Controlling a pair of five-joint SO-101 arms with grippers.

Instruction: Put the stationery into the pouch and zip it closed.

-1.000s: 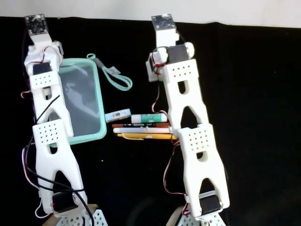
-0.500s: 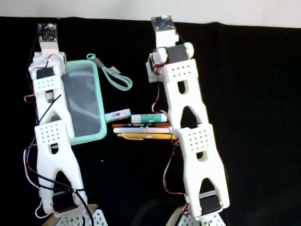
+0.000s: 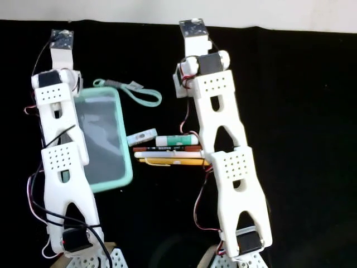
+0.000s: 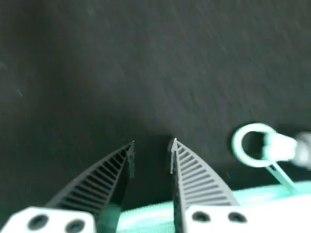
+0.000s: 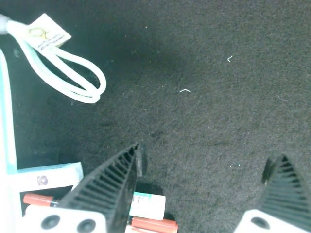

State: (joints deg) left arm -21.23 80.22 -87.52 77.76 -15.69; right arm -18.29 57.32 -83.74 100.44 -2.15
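High view: the mint pouch (image 3: 106,139) is lying flat on the black cloth (image 3: 301,111), with the stationery (image 3: 170,151) sitting in a row just beside it. Left wrist view: the left gripper (image 4: 151,145) is hanging over the pouch's edge, its fingers slightly apart and holding nothing. Right wrist view: the right gripper (image 5: 209,155) is gaping wide near the stationery.

Black cloth (image 5: 218,107) underneath looks matt and slightly fuzzy. The pouch (image 3: 111,184) has a smooth mint rim and a glossy clear window. Arms (image 3: 223,111) are matt white plastic, the left gripper (image 4: 152,142) is ribbed black plastic, and the pens (image 3: 167,162) shine.
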